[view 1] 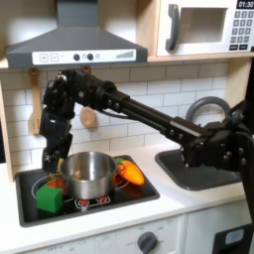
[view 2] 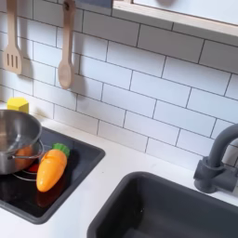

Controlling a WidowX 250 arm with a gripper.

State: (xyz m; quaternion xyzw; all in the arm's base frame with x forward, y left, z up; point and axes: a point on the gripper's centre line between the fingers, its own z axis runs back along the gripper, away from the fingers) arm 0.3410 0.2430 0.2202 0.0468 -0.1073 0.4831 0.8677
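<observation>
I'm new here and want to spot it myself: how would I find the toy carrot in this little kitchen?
Start at the black stovetop under the grey hood. A shiny metal pot stands on it; the carrot lies just beside the pot, on the first exterior view's right. It alone is orange with a green top.

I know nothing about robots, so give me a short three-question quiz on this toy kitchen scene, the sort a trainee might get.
1. True or false: the carrot lies inside the pot.
2. In the first exterior view, which block sits on the stove in front of the pot, to its left? A) green B) blue C) white
3. In the first exterior view, on which side of the pot is the gripper?

Key:
1. False; it lies on the stove beside the pot.
2. A, the green block.
3. The first exterior view's left, by the pot's rim.
</observation>
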